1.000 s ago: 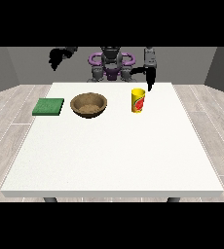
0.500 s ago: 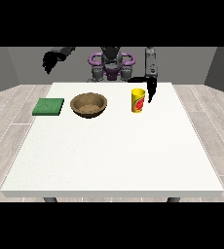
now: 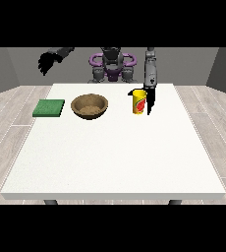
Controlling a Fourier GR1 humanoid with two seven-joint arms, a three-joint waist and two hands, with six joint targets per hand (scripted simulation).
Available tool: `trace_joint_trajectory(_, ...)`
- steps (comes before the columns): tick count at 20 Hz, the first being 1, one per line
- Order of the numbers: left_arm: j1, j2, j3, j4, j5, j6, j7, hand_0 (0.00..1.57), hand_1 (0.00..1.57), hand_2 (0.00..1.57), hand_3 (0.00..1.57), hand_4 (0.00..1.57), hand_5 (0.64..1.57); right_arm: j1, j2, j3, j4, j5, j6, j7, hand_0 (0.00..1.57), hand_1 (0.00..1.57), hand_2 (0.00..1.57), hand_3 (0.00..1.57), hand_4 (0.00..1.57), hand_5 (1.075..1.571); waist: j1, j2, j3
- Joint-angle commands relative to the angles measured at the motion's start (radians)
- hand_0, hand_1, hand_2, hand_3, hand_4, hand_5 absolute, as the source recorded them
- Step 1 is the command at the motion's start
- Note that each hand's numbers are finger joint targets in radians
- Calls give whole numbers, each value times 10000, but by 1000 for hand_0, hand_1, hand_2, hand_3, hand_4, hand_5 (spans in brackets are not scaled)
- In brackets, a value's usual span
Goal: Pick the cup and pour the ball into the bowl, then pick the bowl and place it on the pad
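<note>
Standing upright, yellow cup [image 3: 139,102] bears a red mark.

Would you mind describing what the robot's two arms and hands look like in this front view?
Both hands are black: the hand at the view's right sits at the end of a grey, boxy forearm with darker patches, and the hand at the view's left ends a dark grey forearm. Purple rings show at the hips beside the grey torso. No cables or markings are discernible.

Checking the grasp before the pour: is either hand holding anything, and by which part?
Nothing visibly held. The hand at the view's right is beside the cup, contact unclear; the other hand is raised, away from everything.
</note>
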Motion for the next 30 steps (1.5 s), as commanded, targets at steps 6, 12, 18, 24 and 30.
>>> trace_joint_trajectory(6,-409,-56,137,1585,-1013,2223,-1630,1265,1265,1571,1571,1335,1483,-476,-814,-793,-231,-1140,876,1,0,0,0,74,642,1568,-983,1013,0)
trace_joint_trajectory(12,-340,131,-434,1603,-1710,2824,-847,1285,1285,1571,1571,1408,1413,-364,-1883,-1822,1154,-1995,1533,711,0,0,0,182,634,1566,-519,-442,12)
trace_joint_trajectory(18,-1464,35,-2273,1380,-4029,4568,2061,1298,1298,1571,1571,1398,1488,-357,-1812,-1490,2215,-1471,1276,1105,0,0,0,276,639,1564,-119,-2045,37)
trace_joint_trajectory(24,-2250,-297,-4326,2352,-7278,6579,4533,1362,1362,1571,1571,1448,1533,-362,-1378,-1292,2907,-1396,1425,659,0,0,0,151,668,1561,-328,-2315,55)
trace_joint_trajectory(30,-3092,-876,-5752,3121,-9440,6065,7240,1357,1357,1571,1571,1456,1535,143,-2184,-1903,4406,-1600,2554,180,0,0,0,0,688,1560,115,-2916,39)
